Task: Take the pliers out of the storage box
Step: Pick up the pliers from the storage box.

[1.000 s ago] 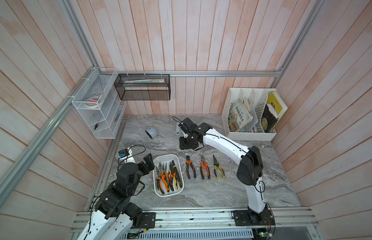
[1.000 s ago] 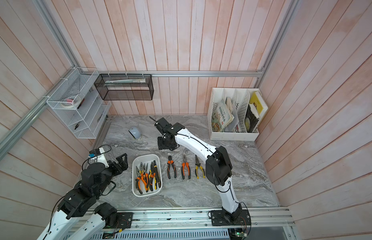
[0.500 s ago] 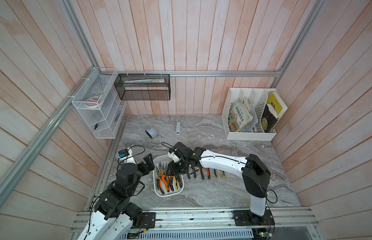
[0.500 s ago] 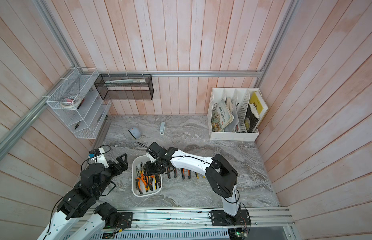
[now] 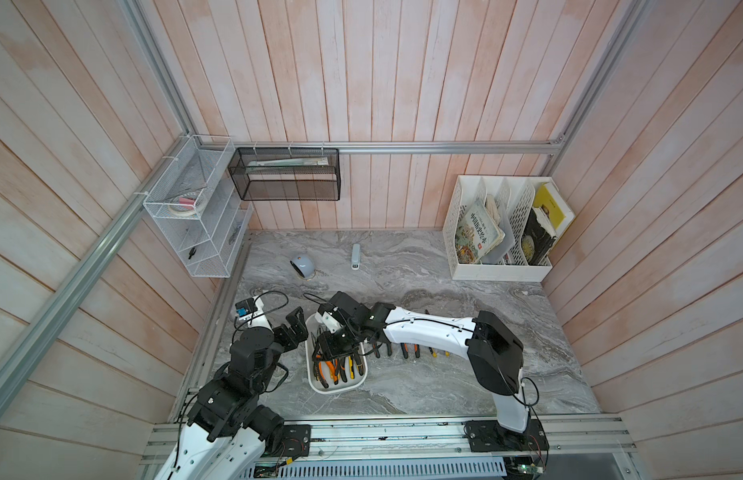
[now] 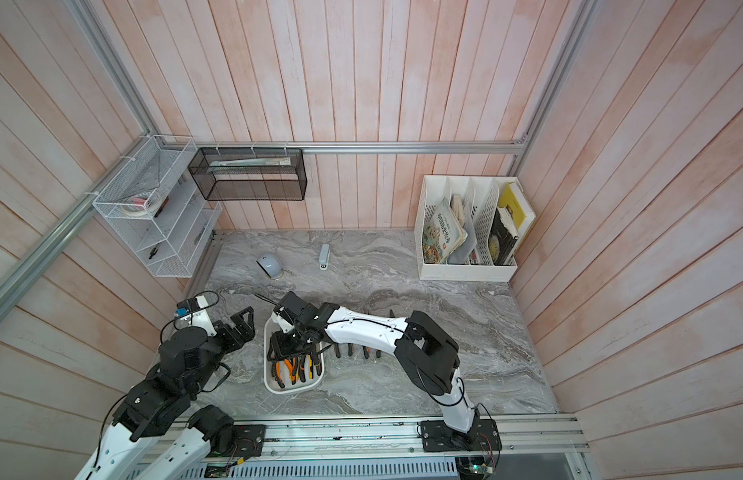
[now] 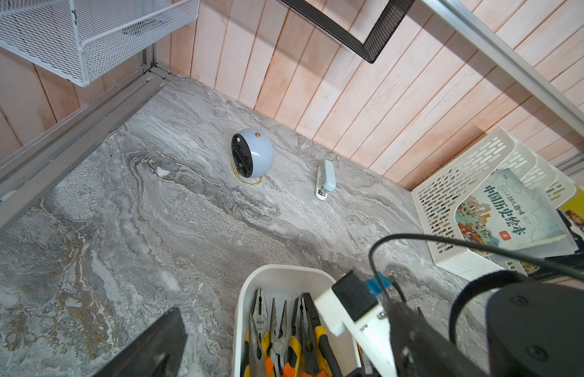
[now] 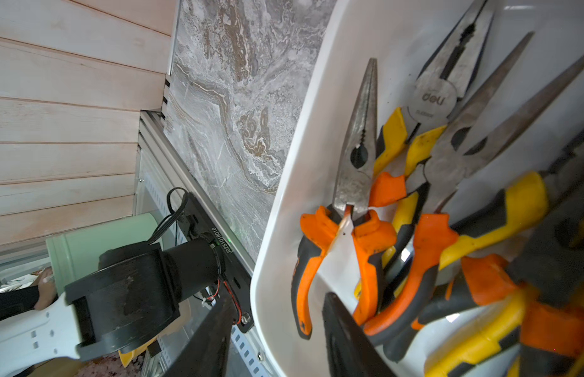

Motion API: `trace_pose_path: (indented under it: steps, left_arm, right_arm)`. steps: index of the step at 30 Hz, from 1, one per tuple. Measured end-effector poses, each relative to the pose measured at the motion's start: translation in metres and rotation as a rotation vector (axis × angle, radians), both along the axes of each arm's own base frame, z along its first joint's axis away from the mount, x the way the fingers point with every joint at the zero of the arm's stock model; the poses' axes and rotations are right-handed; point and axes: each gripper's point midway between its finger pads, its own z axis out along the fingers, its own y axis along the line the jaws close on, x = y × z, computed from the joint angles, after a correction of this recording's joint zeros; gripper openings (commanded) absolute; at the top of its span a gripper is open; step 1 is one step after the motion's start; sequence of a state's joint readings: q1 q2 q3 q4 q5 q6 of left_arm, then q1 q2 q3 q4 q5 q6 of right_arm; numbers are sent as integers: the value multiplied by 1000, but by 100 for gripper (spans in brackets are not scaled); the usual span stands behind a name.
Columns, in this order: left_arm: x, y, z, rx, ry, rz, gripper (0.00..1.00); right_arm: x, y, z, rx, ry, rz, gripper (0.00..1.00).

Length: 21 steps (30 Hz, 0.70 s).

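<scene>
My right pincer [image 5: 337,352] half open over the box [image 5: 335,390]; pliers [image 8: 356,163] overlap, so I could snag two or drag it.

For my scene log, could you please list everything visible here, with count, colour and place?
storage box: one, white, front of table
pliers: several, orange- or yellow-and-black, in the box; about three more beside it, partly under the right arm
stapler: one, pale grey, back of table
round object: one, pale blue, beside stapler
file rack: one, white, back corner
wire shelf: one, white, side wall
mesh basket: one, black, back wall
left gripper: open, beside box
right gripper: over box, above pliers
</scene>
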State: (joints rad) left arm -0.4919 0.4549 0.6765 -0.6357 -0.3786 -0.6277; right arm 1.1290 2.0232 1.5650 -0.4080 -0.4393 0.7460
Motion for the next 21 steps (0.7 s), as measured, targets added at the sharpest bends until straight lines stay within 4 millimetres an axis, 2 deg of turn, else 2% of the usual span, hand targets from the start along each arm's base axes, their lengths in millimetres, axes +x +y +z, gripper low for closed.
trace_pose_path:
  steps: [4,7,12,21]
  left_arm:
    - [-1,0,1,-2,-4,0,100]
    - [-1,1,2,-5,-9,2,100]
    - [-1,2,2,-4,-11,4,100]
    - [-1,2,3,-3,-12,9,100]
  right_arm:
    - [4,4,-7,-24,-14,13,61]
    - [10,6,-11,-47,-35,9,65]
    - [23,5,-19,-83,-48,-17,65]
    - [46,7,-35,-137,-76,-42,60]
